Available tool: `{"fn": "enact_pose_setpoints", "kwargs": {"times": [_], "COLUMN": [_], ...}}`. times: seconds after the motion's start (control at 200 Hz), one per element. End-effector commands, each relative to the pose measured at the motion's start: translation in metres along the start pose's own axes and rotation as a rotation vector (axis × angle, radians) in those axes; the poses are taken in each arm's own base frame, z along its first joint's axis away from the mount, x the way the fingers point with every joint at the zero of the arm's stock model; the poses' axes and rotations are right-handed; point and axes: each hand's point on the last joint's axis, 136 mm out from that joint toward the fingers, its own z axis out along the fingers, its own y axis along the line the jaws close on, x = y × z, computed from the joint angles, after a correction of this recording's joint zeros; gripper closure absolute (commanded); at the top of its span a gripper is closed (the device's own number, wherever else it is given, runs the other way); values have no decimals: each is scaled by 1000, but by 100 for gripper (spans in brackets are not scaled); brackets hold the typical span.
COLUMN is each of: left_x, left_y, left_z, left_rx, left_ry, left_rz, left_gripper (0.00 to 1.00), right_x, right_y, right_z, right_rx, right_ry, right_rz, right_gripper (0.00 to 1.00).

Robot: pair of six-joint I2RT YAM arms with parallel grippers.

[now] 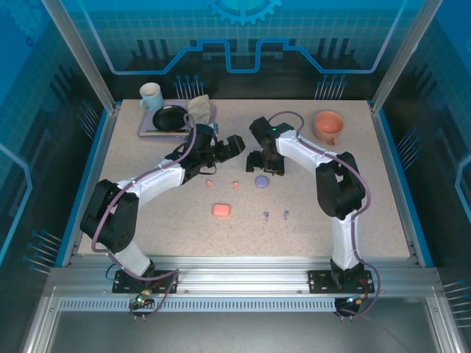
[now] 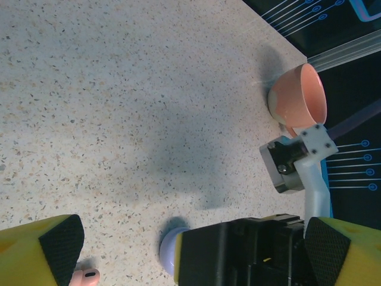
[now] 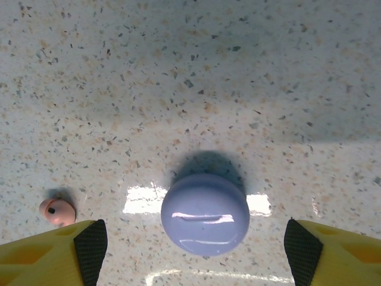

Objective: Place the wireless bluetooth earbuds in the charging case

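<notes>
Right gripper (image 3: pixel 191 253) gaping wide, holding nothing, lilac case (image 3: pixel 205 213) lying between its fingers, pink earbud (image 3: pixel 57 211) sitting beside one finger, left gripper (image 2: pixel 190 253) gaping empty, right arm (image 2: pixel 297 164) standing in its way, orange cup (image 2: pixel 297 98) beyond.

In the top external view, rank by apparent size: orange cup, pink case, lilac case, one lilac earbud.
1. orange cup
2. pink case
3. lilac case, only slightly smaller; nearly alike, so this order is unsure
4. lilac earbud, clearly smallest
</notes>
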Motion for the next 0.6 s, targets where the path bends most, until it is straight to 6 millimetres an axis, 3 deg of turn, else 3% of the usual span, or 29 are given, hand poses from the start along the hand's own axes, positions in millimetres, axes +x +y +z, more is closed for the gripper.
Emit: {"fn": "enact_pose_setpoints", "kwargs": {"times": [0.0, 0.595], "left_x": [-7, -9], "left_y": [-8, -12], "left_z": [0, -11], "left_rx": [18, 23], "left_ry": [-5, -15], "left_rz": [5, 9], "left_gripper": [1, 1], "right_x": [9, 23], "right_y": [-4, -3], "right_z": [11, 38], "right_rx": [68, 143], "right_ry": [54, 126], "right_rz": [-14, -155], "right_gripper": [18, 26]}}
